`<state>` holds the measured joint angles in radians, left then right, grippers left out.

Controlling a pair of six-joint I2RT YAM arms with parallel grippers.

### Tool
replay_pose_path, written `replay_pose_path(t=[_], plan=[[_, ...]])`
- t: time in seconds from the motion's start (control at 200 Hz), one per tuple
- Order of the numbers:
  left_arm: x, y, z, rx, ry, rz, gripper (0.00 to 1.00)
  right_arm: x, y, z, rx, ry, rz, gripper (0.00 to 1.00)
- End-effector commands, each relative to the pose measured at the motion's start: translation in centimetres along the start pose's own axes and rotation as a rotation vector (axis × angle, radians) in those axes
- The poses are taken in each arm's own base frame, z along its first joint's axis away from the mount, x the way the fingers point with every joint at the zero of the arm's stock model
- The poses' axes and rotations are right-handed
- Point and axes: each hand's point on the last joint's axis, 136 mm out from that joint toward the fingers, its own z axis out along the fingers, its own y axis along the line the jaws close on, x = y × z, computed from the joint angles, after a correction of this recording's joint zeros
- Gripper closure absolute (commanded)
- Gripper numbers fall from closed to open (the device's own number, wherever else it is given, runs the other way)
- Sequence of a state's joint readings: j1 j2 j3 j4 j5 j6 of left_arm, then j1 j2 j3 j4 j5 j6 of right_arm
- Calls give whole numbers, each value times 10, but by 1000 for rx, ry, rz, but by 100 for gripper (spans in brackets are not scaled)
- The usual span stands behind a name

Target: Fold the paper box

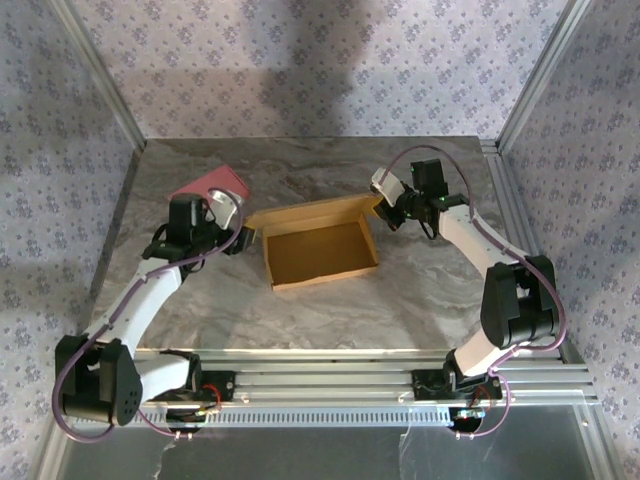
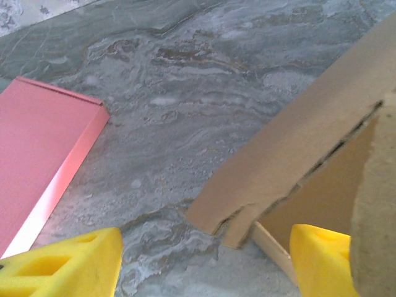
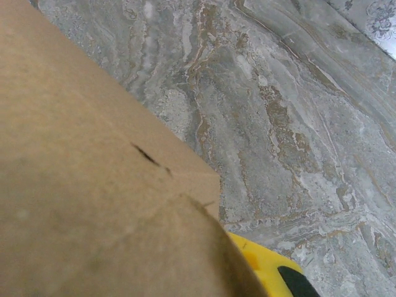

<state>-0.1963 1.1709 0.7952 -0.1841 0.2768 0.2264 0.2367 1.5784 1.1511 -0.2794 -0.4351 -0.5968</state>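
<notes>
Marble table (image 1: 430,290): paper box (image 1: 320,252) mouth-up, long axis left-right; left gripper (image 2: 205,252) spread, right gripper (image 1: 388,208) pinching its corner.

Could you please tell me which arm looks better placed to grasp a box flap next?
Left, probably: the left claw is open with the far-left corner of the paper box between its fingers, while the right claw is shut at the far-right corner.

One paper box (image 1: 320,252) and one pink flat rectangle (image 1: 212,184) lie on one counter (image 1: 420,300). Two arms, two grippers: left gripper (image 1: 243,238), right gripper (image 1: 384,209).
</notes>
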Motion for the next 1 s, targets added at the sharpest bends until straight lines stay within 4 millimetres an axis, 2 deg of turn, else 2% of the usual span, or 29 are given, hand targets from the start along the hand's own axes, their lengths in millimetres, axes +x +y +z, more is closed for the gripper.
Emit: replay_pose_path(t=[0.0, 0.08, 0.1, 0.18, 0.37, 0.56, 0.665, 0.92, 0.939, 0.994], plan=[[-22, -4, 5, 46, -88, 19, 29, -3, 1, 0, -32, -1, -7, 100], [-24, -6, 10, 53, -80, 16, 30, 0, 3, 2, -40, 12, 1, 100], [-25, -5, 11, 46, -77, 18, 31, -12, -2, -2, -25, -11, -14, 100], [-28, -1, 14, 10, -69, 8, 33, -14, -3, -1, -19, -10, -17, 100], [-32, -4, 24, -28, -46, -23, 51, -18, -8, 2, 18, -4, 13, 100], [-32, -1, 29, -133, 5, -80, 75, -23, -8, 6, 61, 9, 58, 100], [-34, 5, 30, -195, 9, -134, 79, -27, -8, 7, 101, 9, 94, 100], [-42, 3, 42, -236, 11, -241, 89, -42, -15, 6, 214, -44, 251, 100], [-42, 3, 43, -238, 10, -251, 90, -29, -11, 10, 212, -19, 270, 100], [-44, 3, 44, -236, 4, -272, 91, -28, -12, 10, 229, -29, 312, 100]])
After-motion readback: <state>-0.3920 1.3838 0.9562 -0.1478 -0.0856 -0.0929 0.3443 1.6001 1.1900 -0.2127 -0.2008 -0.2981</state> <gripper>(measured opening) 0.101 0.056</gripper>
